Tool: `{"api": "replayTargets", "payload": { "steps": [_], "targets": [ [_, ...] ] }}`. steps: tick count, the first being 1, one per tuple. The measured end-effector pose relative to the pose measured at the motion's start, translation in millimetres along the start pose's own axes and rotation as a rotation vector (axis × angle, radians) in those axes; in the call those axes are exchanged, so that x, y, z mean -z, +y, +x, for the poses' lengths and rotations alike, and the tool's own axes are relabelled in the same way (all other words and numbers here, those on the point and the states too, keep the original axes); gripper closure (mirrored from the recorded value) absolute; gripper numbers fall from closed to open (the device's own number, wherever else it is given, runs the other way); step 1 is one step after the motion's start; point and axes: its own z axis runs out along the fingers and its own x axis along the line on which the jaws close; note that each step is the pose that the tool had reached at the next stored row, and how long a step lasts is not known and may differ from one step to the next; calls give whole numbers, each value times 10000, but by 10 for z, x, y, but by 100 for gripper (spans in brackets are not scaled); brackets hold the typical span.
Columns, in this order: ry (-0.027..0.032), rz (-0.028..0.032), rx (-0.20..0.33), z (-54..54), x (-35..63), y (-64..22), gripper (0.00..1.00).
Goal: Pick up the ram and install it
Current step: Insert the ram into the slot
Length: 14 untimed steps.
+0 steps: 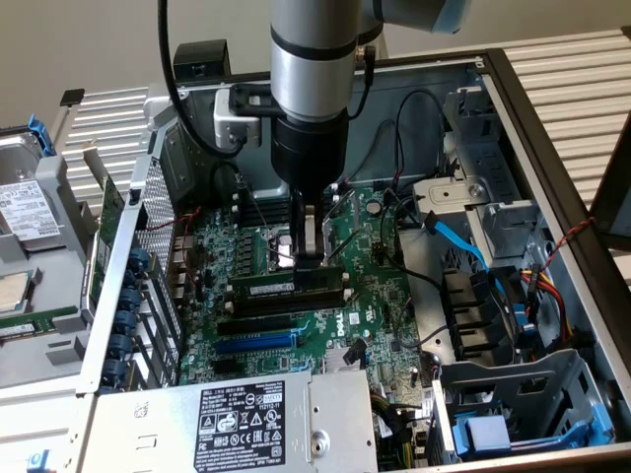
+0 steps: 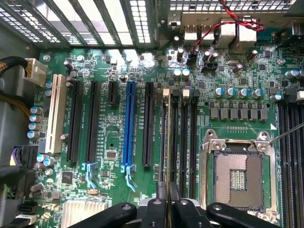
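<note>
Jaws [image 2: 167, 202] clamp the ram [image 2: 166, 142] edge-on; exterior view shows its chips [image 1: 286, 286].

The big board [image 2: 118, 137] is green. 1 long slot [image 2: 128, 126] on it is blue, the slots beside it are black, and 1 [image 2: 58, 114] is white. The ram [image 1: 286, 286] is dark green.

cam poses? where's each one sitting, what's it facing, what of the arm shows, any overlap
Exterior view: off the arm, above the open PC case, looking down at the motherboard; arm and gripper show, on the ram.
Wrist view: on the wrist, facing straight at the board; only the fingers show, gripping the ram edge-on.
Shared: ram, blue expansion slot, memory slots.
</note>
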Motion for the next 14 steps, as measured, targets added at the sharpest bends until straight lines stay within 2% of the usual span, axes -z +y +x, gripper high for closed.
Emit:
{"api": "replayTargets", "payload": {
  "steps": [14],
  "targets": [
    [-2, -1, -18, -1, -25, 14, 87]
  ]
}}
